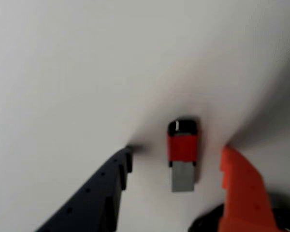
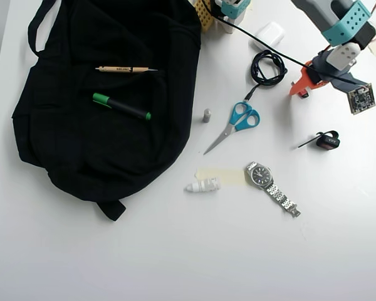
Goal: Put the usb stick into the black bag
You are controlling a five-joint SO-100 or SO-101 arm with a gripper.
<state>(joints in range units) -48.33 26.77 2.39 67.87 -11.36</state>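
Observation:
The usb stick (image 1: 182, 155), red body with a black end and a grey metal end, lies flat on the white table. In the wrist view it sits between my gripper's (image 1: 178, 153) two fingers, the dark one (image 1: 106, 188) on its left and the orange one (image 1: 241, 188) on its right. Gaps show on both sides, so the gripper is open around it. In the overhead view my gripper (image 2: 304, 86) is at the upper right and mostly hides the stick. The black bag (image 2: 81, 157) lies flat far to the left.
A green marker (image 2: 121, 107) and a pencil (image 2: 125, 69) lie on the bag. Between bag and gripper lie a grey cylinder (image 2: 207, 115), blue scissors (image 2: 238, 122), a coiled black cable (image 2: 267, 66), a watch (image 2: 261, 175) and a black-and-red clip (image 2: 328, 140).

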